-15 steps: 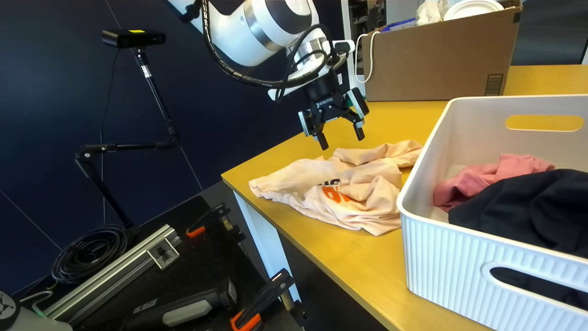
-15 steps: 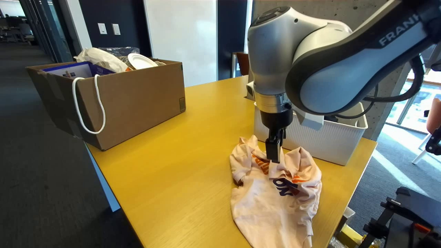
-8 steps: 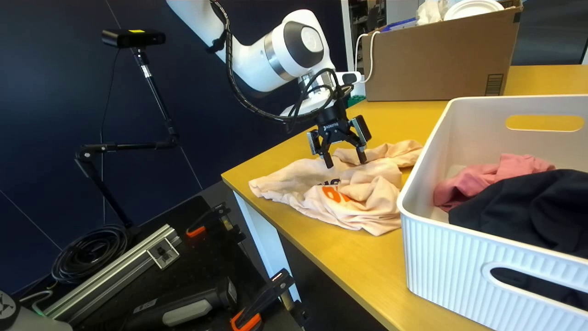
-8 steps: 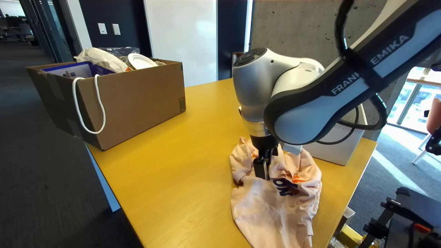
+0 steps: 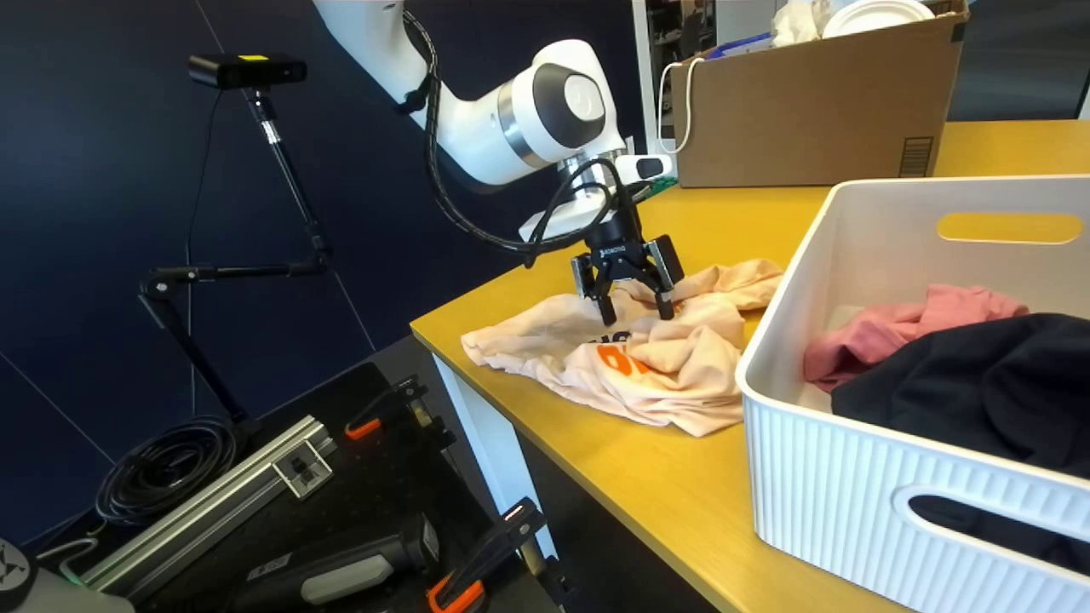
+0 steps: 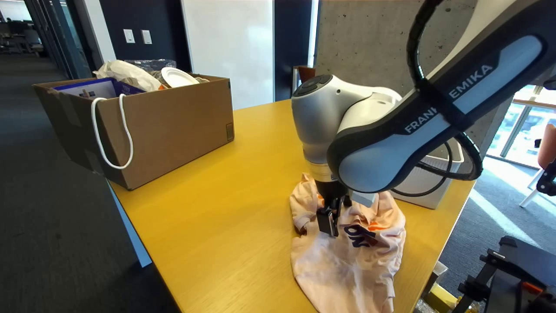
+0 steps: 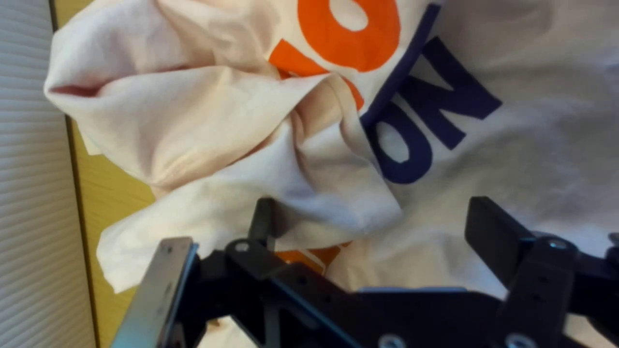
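A crumpled pale peach shirt (image 5: 553,328) with orange and dark navy lettering lies on the yellow table; it also shows in an exterior view (image 6: 339,274) and fills most of the wrist view (image 7: 203,121). My gripper (image 5: 637,312) points down over the shirt, also in an exterior view (image 6: 329,228). In the wrist view the gripper (image 7: 371,210) is open, its fingers wide apart with nothing clamped between them. The left finger there is against or just above a loose fold; I cannot tell whether the tips touch the cloth.
A white ribbed bin (image 5: 817,477) beside the shirt holds pink cloth (image 5: 920,328) and dark cloth (image 5: 962,383). A filled cardboard box (image 6: 182,126) stands on the yellow table (image 6: 208,226). A camera (image 5: 247,71) on a jointed stand rises from a black cart with clamps.
My open gripper has come down to the shirt, moving slightly away from the white bin, with the last half second mostly a small further descent. The shirt has not visibly moved.
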Available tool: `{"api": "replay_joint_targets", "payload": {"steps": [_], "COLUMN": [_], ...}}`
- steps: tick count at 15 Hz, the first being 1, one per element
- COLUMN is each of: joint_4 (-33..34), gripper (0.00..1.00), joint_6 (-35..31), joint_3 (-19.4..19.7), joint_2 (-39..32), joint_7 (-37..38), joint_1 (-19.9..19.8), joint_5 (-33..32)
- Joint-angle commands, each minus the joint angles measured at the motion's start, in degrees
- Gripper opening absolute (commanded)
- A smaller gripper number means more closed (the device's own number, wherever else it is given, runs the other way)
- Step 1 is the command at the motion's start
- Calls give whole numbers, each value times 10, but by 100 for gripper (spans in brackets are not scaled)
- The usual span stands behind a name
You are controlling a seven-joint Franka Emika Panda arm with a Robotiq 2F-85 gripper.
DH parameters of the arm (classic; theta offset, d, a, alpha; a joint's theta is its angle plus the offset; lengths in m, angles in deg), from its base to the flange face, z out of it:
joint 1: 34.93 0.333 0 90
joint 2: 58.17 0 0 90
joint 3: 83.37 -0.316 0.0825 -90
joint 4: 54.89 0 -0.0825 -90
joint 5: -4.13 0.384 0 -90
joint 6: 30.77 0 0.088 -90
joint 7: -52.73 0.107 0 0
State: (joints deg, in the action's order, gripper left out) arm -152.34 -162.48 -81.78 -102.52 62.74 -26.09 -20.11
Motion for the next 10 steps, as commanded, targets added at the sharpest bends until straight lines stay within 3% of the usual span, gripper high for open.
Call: {"api": "replay_joint_targets", "payload": {"steps": [1, 5, 10], "joint_4": [-65, -113, -100], "gripper": [100, 100, 100], "joint_6": [-11, -29, -26], "joint_3": [20, 40, 60], "joint_2": [45, 89, 84], "joint_7": [50, 101, 124], "joint_1": [24, 31, 27], "joint_5": [11, 2, -1]}}
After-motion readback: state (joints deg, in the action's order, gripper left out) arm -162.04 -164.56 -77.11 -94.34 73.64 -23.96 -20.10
